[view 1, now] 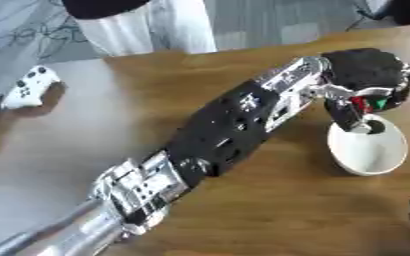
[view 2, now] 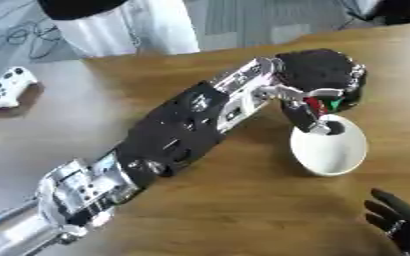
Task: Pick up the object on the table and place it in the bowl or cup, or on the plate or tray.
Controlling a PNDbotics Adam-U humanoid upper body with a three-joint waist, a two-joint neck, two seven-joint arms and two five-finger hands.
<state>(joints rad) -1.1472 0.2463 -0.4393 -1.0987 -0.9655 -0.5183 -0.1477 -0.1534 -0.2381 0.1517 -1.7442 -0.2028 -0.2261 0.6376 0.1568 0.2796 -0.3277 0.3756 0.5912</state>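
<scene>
My left arm stretches across the wooden table from the lower left, and my left hand [view 1: 366, 75] hangs over the far rim of a white bowl [view 1: 370, 150]. Its fingers are curled round a small red and green object [view 1: 368, 103], held just above the bowl's edge. What the object is I cannot make out. The inside of the bowl shows white with nothing in it where I can see. My right hand [view 2: 401, 222] rests at the lower right corner, fingers straight and pointing sideways, apart from the bowl.
A white game controller [view 1: 29, 87] lies at the table's far left edge. A person in white stands beyond the far edge. The table [view 1: 287, 210] shows bare wood in front of the bowl.
</scene>
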